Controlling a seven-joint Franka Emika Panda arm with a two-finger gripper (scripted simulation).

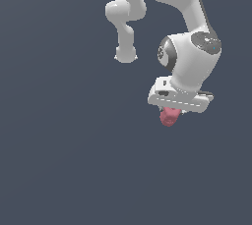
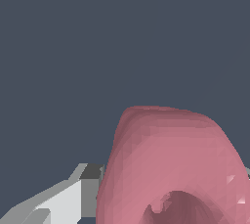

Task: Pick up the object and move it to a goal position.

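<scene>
The pink-red ring (image 1: 169, 116) hangs just under the white gripper (image 1: 171, 113) of my arm, toward the exterior view's right, partly hidden by the hand. In the wrist view the ring (image 2: 171, 164) fills much of the picture, its centre hole showing, pressed against one grey-white finger (image 2: 80, 189). The other finger is mostly hidden behind the ring. The gripper is shut on the ring and holds it off the dark surface.
A flat dark blue-grey surface (image 1: 59, 160) lies all around. The white arm links (image 1: 127, 17) rise toward the top of the exterior view. No other objects show.
</scene>
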